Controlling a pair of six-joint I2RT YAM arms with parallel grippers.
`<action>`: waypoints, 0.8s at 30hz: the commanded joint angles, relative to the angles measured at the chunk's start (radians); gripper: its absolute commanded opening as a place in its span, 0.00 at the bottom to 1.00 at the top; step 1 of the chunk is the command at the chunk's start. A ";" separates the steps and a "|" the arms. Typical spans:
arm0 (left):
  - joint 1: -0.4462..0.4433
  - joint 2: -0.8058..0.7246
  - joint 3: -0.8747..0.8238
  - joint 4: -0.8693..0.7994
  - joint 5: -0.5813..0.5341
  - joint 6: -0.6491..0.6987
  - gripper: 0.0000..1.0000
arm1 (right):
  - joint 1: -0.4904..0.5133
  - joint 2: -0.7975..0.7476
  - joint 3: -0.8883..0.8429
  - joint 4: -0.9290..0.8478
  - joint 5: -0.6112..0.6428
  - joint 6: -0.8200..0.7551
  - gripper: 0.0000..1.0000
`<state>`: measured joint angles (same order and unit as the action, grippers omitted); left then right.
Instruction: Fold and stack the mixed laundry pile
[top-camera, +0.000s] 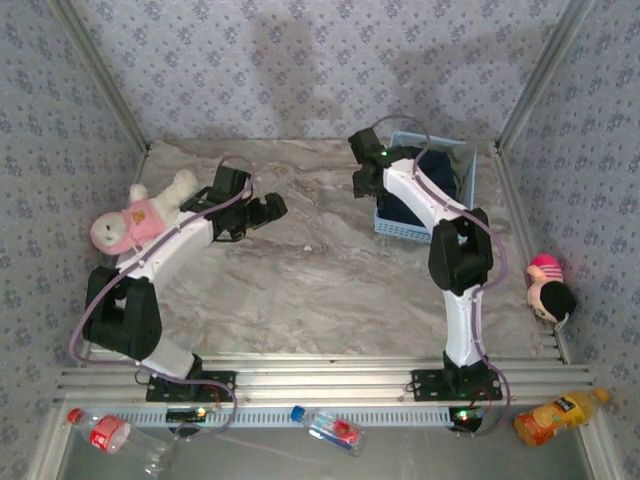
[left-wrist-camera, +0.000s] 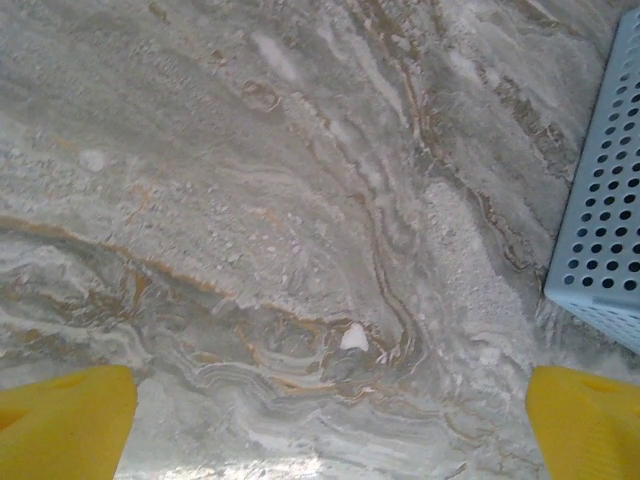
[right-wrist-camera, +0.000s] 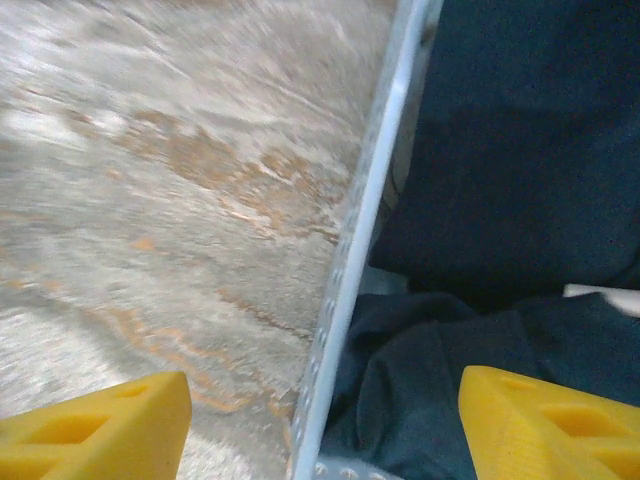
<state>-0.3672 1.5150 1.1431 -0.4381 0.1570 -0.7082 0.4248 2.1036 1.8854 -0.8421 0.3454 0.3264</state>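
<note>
While the large dark navy cloth garment (right-wrist-camera: 520, 130) lies crumpled inside the light blue perforated plastic basket (right-wrist-camera: 365, 230) at the far right of the marbled grey tabletop (left-wrist-camera: 250, 200), no folding has begun. Right claw (right-wrist-camera: 325, 390): spread, empty, poised astride the basket's wall. Left claw (left-wrist-camera: 332, 375): spread wide above bare tabletop, just beside the basket. Judged step: gripping the basket's wall to shift the basket to the right. Next move calls for closing the right claw on the rim and moving the basket, cloth inside, to the right.
</note>
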 joint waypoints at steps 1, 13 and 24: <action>-0.006 -0.071 -0.033 -0.007 -0.037 -0.014 1.00 | -0.047 0.056 -0.003 -0.066 0.037 0.098 0.62; -0.005 -0.029 0.022 -0.010 -0.030 -0.017 1.00 | -0.327 -0.215 -0.448 0.096 -0.067 -0.025 0.32; -0.053 0.091 0.166 -0.029 0.003 -0.004 1.00 | -0.533 -0.443 -0.536 0.171 -0.271 -0.034 0.69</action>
<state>-0.3977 1.5883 1.2564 -0.4461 0.1413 -0.7193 -0.0700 1.7489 1.3434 -0.7048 0.1272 0.2584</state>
